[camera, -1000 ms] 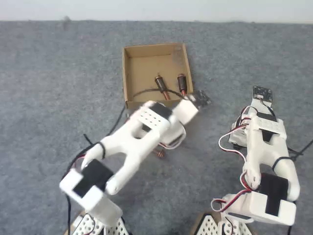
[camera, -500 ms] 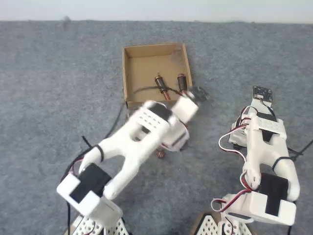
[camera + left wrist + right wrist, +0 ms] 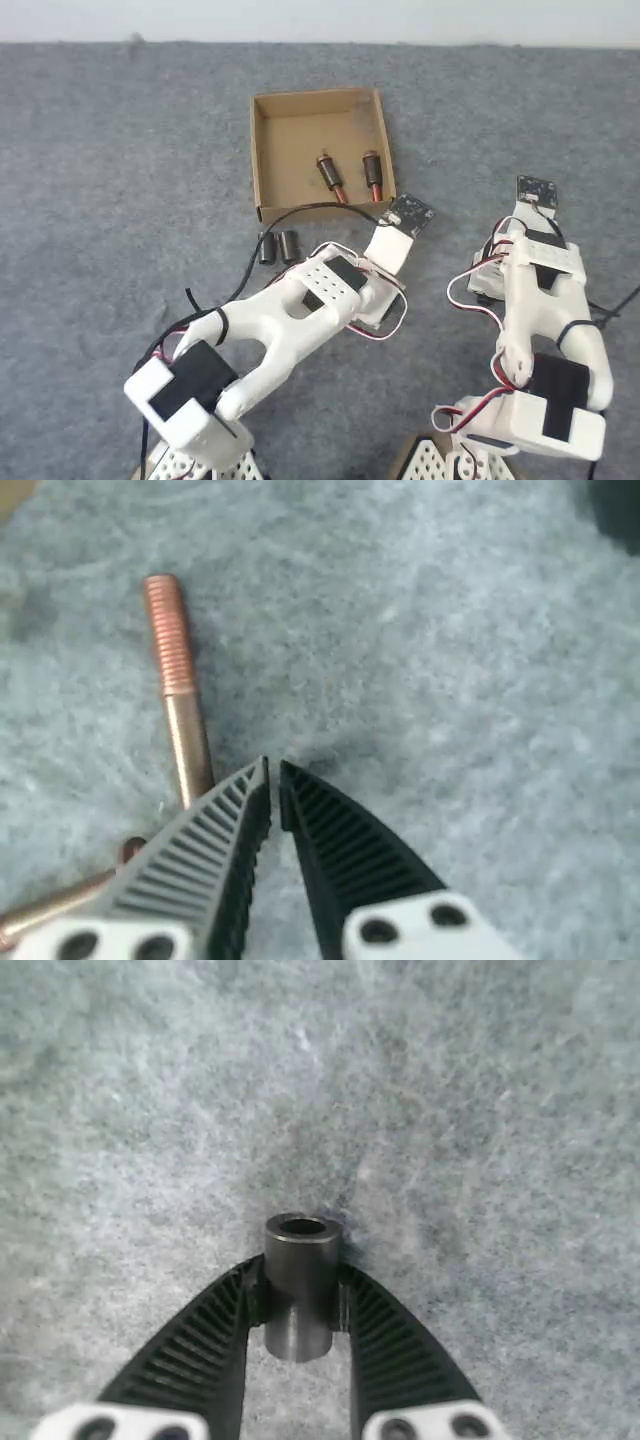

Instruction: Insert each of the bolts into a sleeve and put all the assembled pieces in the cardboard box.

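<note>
Right fingers [image 3: 205,1345] gripping dark tubular sleeve [image 3: 299,1285], left fingers [image 3: 215,845] closed, threaded copper bolt [image 3: 170,650]

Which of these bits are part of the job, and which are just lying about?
Job: cardboard box, two assembled pieces inside it, two loose sleeves, loose bolts, sleeve in the right tool.
Lying about: grey carpet, black cable.

Soft, even light from above brightens my grey mat [image 3: 100,150]; a faint shadow sits under my left arm [image 3: 300,320] and around the sleeve [image 3: 300,1295] in my right gripper [image 3: 300,1278].
</note>
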Robot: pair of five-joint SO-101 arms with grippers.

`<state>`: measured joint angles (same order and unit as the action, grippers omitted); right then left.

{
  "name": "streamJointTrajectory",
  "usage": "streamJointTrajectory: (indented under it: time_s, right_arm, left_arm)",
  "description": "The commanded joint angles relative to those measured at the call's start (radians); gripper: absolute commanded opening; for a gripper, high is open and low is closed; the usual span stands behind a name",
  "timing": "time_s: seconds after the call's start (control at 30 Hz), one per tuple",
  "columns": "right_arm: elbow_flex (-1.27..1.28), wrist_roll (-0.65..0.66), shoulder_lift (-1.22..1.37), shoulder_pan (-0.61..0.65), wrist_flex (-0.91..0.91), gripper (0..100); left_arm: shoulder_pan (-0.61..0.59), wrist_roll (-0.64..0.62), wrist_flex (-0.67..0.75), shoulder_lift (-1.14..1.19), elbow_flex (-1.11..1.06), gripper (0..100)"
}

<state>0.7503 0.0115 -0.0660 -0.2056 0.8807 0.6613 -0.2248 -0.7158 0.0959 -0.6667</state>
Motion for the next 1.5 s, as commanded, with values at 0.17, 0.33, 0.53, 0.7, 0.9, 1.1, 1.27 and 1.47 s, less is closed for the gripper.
streamJointTrajectory:
  time_s: [0.17,0.33,0.53,0.7,0.9,1.1,1.27,1.47]
  right_arm:
    - [-0.035,-0.003,-0.064,-0.013,-0.007,0.6]
    - [-0.035,-0.003,-0.064,-0.013,-0.007,0.6]
    - [-0.035,-0.003,-0.064,-0.013,-0.005,0.6]
    - [-0.035,0.012,-0.064,-0.013,-0.007,0.6]
    - [-0.035,0.029,-0.064,-0.002,-0.007,0.6]
    - [-0.035,0.031,-0.064,-0.004,-0.007,0.6]
    - [-0.035,0.031,-0.064,-0.004,-0.007,0.6]
    - [-0.035,0.031,-0.064,-0.004,-0.007,0.6]
  left_arm:
    - [-0.189,-0.018,-0.021,-0.012,0.064,1]
    - [-0.213,-0.018,-0.129,0.103,0.209,1]
    - [-0.218,-0.02,-0.137,0.068,0.239,1]
    - [-0.219,-0.02,-0.132,-0.074,0.2,1]
    - [-0.219,-0.216,-0.049,-0.107,0.139,2]
    - [-0.198,-0.336,-0.152,-0.083,0.11,16]
    - [-0.196,-0.336,-0.242,-0.101,0.133,19]
    - [-0.247,-0.334,-0.17,-0.015,0.136,19]
